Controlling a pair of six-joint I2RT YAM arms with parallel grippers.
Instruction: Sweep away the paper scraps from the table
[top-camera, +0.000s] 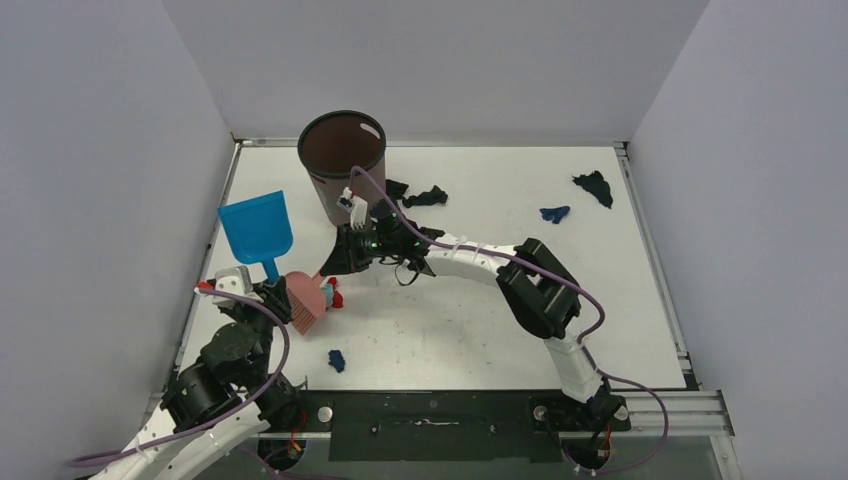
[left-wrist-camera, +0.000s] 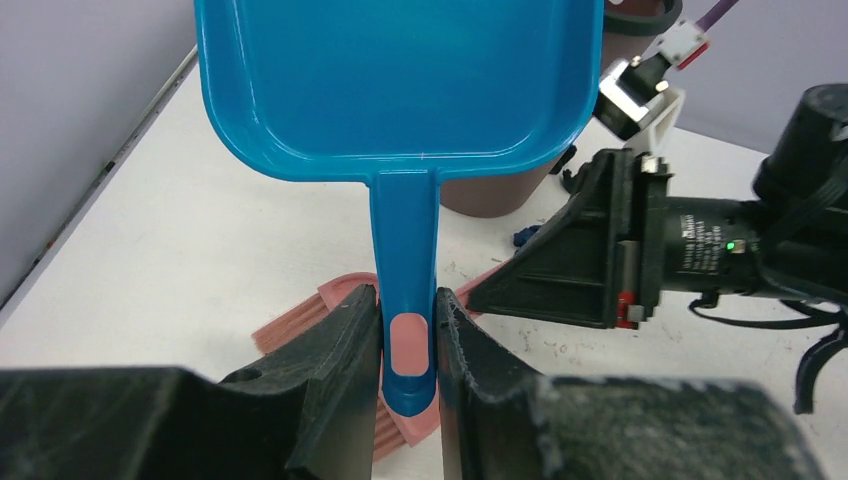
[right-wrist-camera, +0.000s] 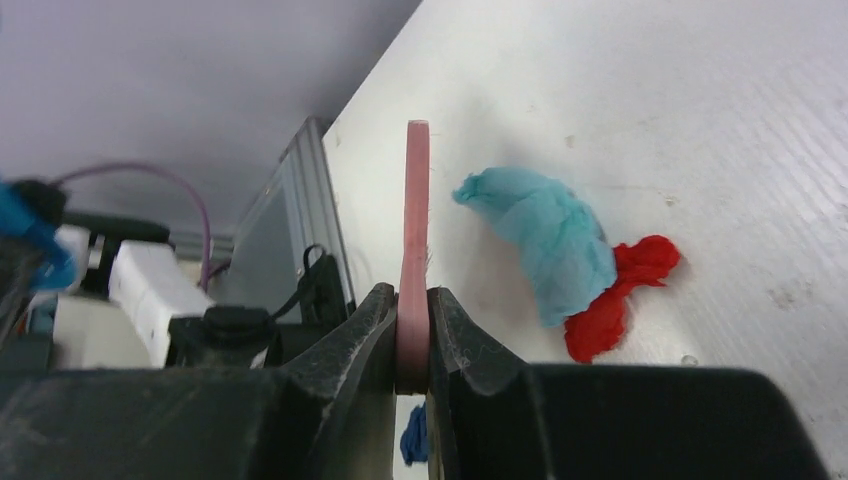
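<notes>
Evidently little is swept yet: dark paper scraps (top-camera: 555, 213) lie scattered over the table (top-camera: 620, 330), at the far right, by the brown bin (top-camera: 325, 190) and near the front (the dustpan (left-wrist-camera: 400, 80) shows nothing inside). The left hand (left-wrist-camera: 408, 310) is clamped on the dustpan's handle, and the right hand (right-wrist-camera: 412, 305) is clamped on the pink brush (right-wrist-camera: 416, 200).
</notes>
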